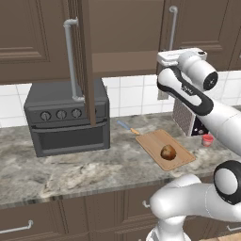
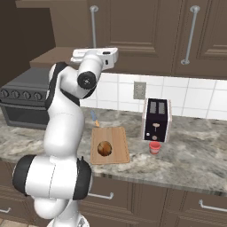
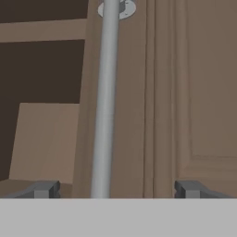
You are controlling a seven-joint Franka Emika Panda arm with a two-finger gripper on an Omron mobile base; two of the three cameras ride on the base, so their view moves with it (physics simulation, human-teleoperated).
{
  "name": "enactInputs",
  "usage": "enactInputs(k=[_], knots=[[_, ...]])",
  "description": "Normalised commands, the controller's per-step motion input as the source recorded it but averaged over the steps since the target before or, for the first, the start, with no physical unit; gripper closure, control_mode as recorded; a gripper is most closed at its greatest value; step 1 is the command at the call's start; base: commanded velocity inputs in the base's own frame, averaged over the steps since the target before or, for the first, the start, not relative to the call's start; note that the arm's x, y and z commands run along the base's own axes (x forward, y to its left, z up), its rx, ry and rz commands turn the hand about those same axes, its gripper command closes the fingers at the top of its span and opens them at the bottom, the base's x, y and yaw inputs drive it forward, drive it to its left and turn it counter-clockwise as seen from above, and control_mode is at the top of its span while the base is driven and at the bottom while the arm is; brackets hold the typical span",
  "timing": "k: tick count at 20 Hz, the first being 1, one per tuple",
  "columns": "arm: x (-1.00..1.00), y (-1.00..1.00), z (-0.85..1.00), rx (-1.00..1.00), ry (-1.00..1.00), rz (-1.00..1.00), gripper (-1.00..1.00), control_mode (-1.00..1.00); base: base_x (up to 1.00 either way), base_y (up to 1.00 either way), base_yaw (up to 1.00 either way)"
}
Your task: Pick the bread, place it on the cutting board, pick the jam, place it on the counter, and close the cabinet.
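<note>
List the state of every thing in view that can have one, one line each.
cabinet: one door swung open
bread: resting on the cutting board
jam: upright on the counter, lid on
gripper: open, facing a door handle
</note>
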Motion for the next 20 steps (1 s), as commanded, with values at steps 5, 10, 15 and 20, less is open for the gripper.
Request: enactInputs(k=[5, 10, 15, 20], knots=[[0.14, 0.02, 0.00, 0.00, 0.00, 0.00, -1.00, -1.00, 0.00, 0.00, 0.00], [0.18, 0.04, 0.00, 0.00, 0.00, 0.00, -1.00, -1.00, 0.00, 0.00, 0.00], [0.14, 0.05, 0.00, 0.00, 0.00, 0.00, -1.00, -1.00, 0.00, 0.00, 0.00], [0.00, 0.01, 0.00, 0.00, 0.00, 0.00, -1.00, -1.00, 0.00, 0.00, 0.00]])
